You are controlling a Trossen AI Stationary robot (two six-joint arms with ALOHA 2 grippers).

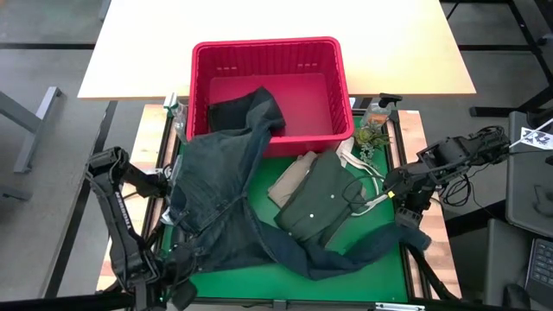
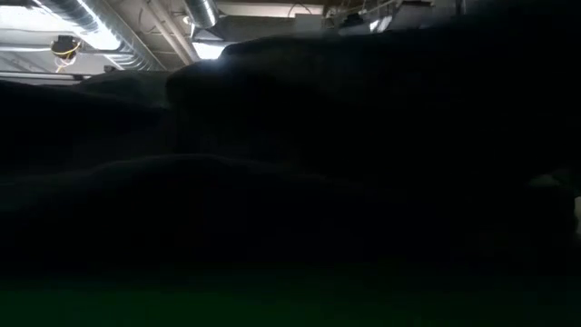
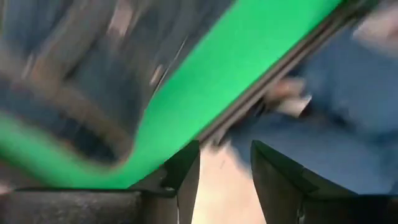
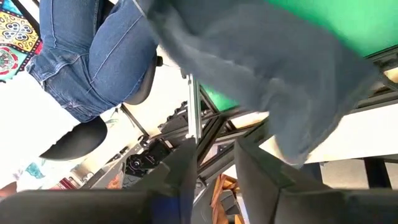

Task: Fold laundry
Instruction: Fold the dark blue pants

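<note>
Dark blue jeans (image 1: 216,186) hang by one end over the front rim of the red basket (image 1: 333,65) and spread across the green mat (image 1: 259,281). One leg (image 1: 363,250) runs toward the table's near right corner. An olive buttoned shirt (image 1: 320,203) lies partly on a tan top (image 1: 289,177). My left gripper (image 1: 179,263) (image 3: 225,146) stands open at the jeans' near left edge with nothing between its fingers. My right gripper (image 1: 406,226) (image 4: 216,146) stands open beside the leg's end (image 4: 292,81), which droops past the table's edge.
A clear bottle and a small plant (image 1: 373,130) stand right of the basket. A dark piece (image 1: 226,112) lies inside the basket. A white piece (image 1: 356,164) lies by the shirt. Dark cloth fills the low view. A seated person (image 4: 93,56) shows beyond the table.
</note>
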